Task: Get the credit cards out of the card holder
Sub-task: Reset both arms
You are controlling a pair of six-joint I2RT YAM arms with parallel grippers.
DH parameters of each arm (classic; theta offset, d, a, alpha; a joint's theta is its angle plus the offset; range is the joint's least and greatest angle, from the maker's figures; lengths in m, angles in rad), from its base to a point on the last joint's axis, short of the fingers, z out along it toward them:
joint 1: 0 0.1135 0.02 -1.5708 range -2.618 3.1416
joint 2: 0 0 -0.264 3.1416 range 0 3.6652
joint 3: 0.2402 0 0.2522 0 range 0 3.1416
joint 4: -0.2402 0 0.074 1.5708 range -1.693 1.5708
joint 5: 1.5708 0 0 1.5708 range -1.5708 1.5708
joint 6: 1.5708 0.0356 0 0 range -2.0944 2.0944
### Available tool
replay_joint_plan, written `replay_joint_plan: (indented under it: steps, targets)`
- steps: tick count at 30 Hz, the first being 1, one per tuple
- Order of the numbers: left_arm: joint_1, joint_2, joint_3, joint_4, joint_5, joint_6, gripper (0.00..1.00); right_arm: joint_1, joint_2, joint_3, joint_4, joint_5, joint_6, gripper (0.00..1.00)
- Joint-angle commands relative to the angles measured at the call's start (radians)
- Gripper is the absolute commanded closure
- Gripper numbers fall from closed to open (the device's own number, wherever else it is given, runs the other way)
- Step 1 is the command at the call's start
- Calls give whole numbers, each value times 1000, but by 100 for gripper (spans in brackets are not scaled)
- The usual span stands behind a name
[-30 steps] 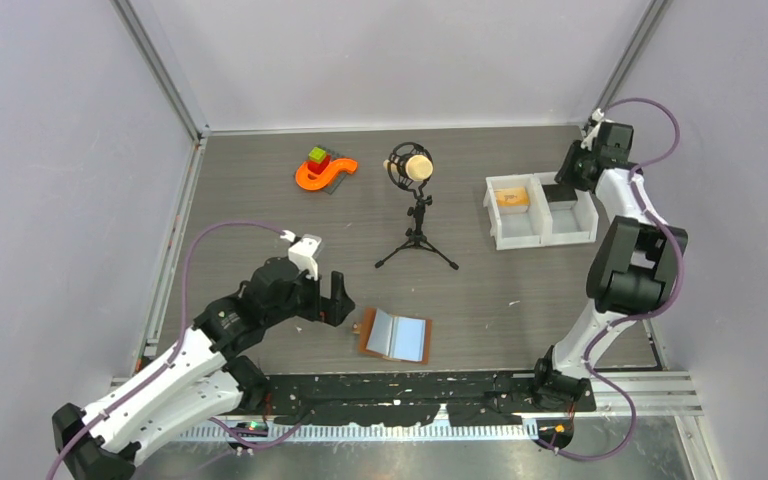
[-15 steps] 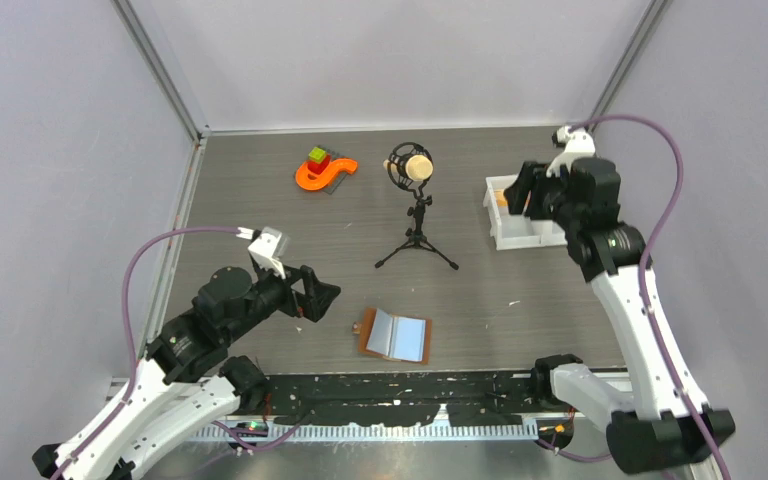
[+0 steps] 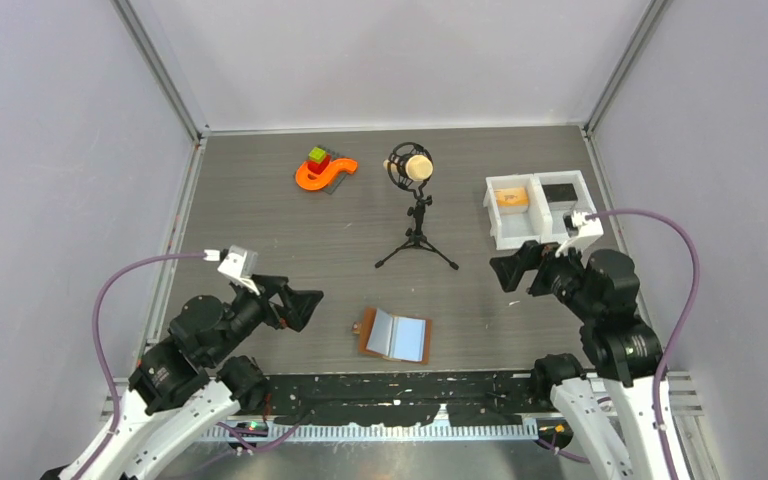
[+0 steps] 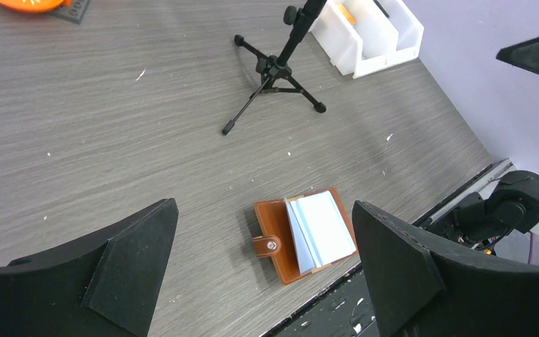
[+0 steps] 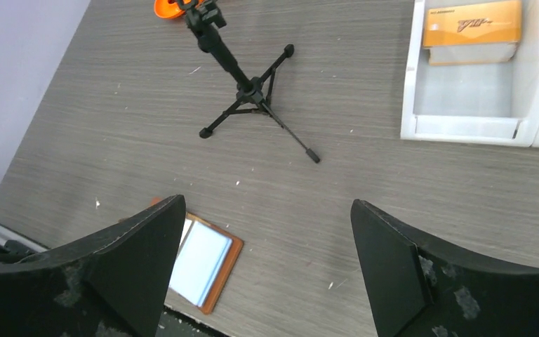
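Card holder is lying open by the table's near edge, left gripper and right gripper hovering spread, empty; probably light, floppy leather, so pinning its brown cover edge.

the light is soft and even, falling from overhead, bright enough all over. the grey tabletop gives no glare, and the microphone stand throws only a faint, diffuse shadow. the top view is sharp. the wrist views are wide-angled, and the black fingers of the left tool look nearly featureless close to the lens.
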State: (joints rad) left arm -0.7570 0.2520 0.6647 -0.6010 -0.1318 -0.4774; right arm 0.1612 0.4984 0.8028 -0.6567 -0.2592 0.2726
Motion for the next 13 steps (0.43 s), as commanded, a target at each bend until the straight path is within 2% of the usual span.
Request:
replay_joint_plan:
  steps: [1, 8, 13]
  targets:
    - [1, -46, -28, 17, -47, -34, 1, 4, -93, -53, 19, -50, 57, 4]
    - [1, -90, -19, -19, -83, -27, 1, 4, -154, -54, 18, -139, 74, 5]
    - [1, -102, -22, -29, -90, -27, 1, 4, -181, -49, 23, -141, 74, 4]
